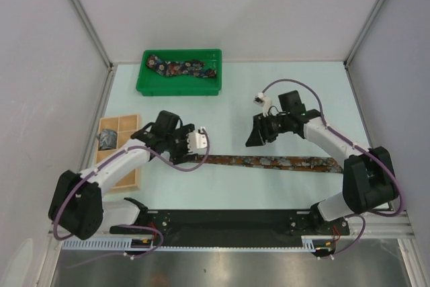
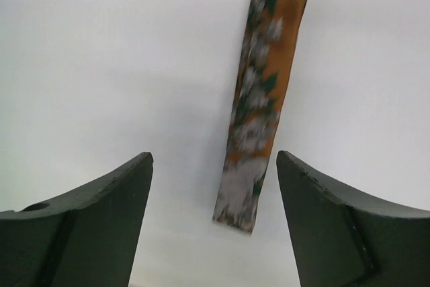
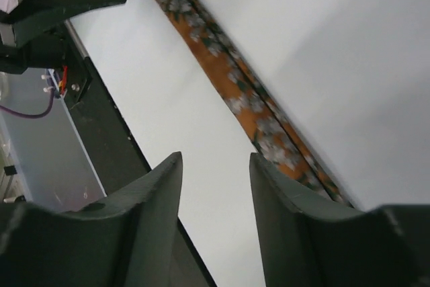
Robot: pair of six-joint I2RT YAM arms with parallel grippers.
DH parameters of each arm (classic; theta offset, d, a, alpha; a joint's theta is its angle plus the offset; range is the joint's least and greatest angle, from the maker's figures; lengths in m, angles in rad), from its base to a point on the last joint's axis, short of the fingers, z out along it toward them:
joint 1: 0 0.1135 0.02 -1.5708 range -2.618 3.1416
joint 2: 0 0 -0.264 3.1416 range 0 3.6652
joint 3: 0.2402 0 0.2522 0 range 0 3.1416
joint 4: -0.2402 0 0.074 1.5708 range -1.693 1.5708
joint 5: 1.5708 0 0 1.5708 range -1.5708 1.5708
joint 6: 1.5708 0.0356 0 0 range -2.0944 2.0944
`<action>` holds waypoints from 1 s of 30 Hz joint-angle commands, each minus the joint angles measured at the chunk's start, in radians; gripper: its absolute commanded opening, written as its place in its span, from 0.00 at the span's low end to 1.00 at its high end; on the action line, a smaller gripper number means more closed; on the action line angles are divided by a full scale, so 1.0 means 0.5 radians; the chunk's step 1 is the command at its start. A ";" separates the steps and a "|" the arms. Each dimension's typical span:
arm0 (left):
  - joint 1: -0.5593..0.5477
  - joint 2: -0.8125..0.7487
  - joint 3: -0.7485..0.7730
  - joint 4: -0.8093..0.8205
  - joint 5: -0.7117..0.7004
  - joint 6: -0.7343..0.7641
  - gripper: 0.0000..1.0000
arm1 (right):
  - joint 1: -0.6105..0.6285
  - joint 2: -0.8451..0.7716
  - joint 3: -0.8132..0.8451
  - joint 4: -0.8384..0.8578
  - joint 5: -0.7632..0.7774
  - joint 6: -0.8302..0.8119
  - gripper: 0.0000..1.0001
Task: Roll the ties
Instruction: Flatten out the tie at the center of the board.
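A pale mint tabletop [image 1: 282, 99] is boxed in by plain white walls [image 1: 235, 5]. The rust-brown tie [image 1: 269, 161] lies flat on it, its long axis left to right. Its narrow end points left below the wide-open, empty left gripper [image 2: 213, 155], while the right gripper [image 3: 215, 157], partly open and holding nothing, hovers just beyond its far edge. A dark navy floral tie [image 1: 185, 68] fills the far green tray [image 1: 178, 89], and a grey-blue tie [image 1: 107, 140] sits in the wooden compartment box [image 1: 124, 166] on the left.

1. This is looking like a robotics lab cell: white panels [image 1: 235, 5] and aluminium posts [image 1: 82, 15] are enclosing a pale tabletop [image 1: 235, 189].
2. A left arm [image 1: 121, 160] and a right arm [image 1: 329, 140] are sitting bolted to a black base rail [image 1: 228, 220].
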 commanded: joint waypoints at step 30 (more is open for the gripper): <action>0.658 0.084 -0.268 -0.139 0.366 0.804 0.78 | 0.871 1.488 0.703 1.393 0.040 1.561 0.12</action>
